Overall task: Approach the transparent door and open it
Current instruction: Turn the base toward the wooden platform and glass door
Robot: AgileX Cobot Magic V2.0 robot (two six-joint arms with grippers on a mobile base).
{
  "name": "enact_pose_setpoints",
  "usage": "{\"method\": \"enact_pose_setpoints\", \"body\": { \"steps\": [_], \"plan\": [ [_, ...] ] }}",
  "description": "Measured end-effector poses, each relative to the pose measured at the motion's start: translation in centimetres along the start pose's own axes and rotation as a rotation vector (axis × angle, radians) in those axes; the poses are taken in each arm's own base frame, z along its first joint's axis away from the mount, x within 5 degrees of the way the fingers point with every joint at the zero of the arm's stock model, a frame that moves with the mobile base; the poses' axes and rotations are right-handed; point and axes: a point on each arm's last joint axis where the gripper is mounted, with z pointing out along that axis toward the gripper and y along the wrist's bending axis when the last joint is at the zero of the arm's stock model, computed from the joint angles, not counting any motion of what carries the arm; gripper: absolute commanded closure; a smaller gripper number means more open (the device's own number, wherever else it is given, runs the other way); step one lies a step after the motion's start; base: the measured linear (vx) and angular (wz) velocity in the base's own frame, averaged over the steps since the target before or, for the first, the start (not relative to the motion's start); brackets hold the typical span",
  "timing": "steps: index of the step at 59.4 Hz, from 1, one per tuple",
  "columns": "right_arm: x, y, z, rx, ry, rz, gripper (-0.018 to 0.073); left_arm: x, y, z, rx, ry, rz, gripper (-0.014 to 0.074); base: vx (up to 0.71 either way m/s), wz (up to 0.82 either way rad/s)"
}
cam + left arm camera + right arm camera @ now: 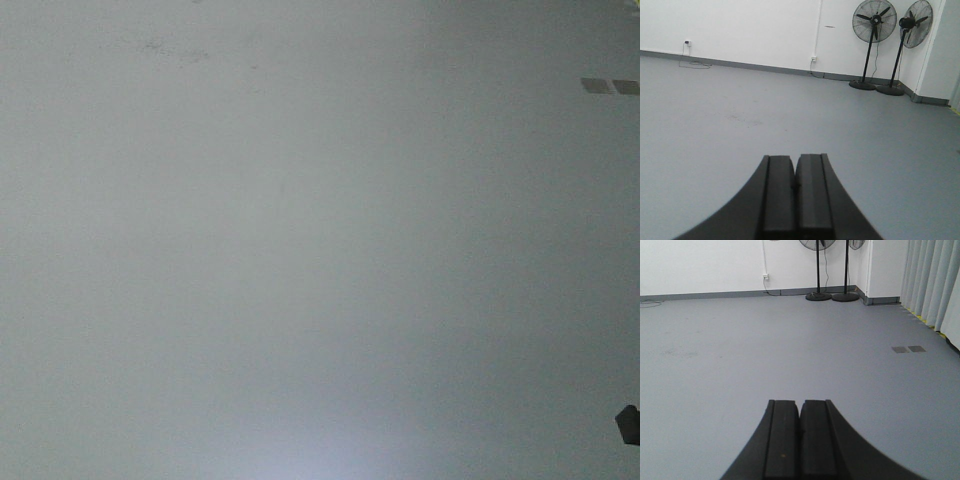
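Observation:
The transparent door is out of view in every frame. My left gripper (pixel 795 159) is shut and empty, its black fingers pressed together low over the grey floor (pixel 740 125). My right gripper (pixel 800 404) is also shut and empty, held the same way over the floor (pixel 790 340). The front-facing view shows only bare grey floor (pixel 300 250), with a dark tip of a gripper (pixel 628 424) at its right edge.
Two black pedestal fans (pixel 874 30) (pixel 912 25) stand by the far white wall (pixel 740 25); their bases show in the right wrist view (pixel 818 296). Grey curtains (pixel 935 280) hang at the right. Two dark floor patches (pixel 908 349) lie near them, also in the front view (pixel 610 87).

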Motion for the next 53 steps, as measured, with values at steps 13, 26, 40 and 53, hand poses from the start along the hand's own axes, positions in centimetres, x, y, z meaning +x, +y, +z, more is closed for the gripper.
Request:
{"method": "enact_pose_setpoints", "body": {
  "steps": [13, 26, 40, 53],
  "plan": [
    [0.0, 0.0, 0.0, 0.0, 0.0, 0.0, 0.0567, 0.0, 0.0, 0.0, 0.0, 0.0, 0.0, 0.0603, 0.46, 0.2],
    [0.01, 0.0, 0.0, 0.0, 0.001, 0.0, 0.0567, 0.0, 0.0, 0.0, 0.0, 0.0, 0.0, 0.0603, 0.58, 0.31],
    [0.0, 0.0, 0.0, 0.0, 0.0, 0.0, 0.0567, 0.0, 0.0, 0.0, 0.0, 0.0, -0.001, 0.0603, 0.7, 0.37],
    [0.0, 0.0, 0.0, 0.0, 0.0, 0.0, 0.0567, 0.0, 0.0, 0.0, 0.0, 0.0, -0.001, 0.0603, 0.74, 0.45]
  ]
}}
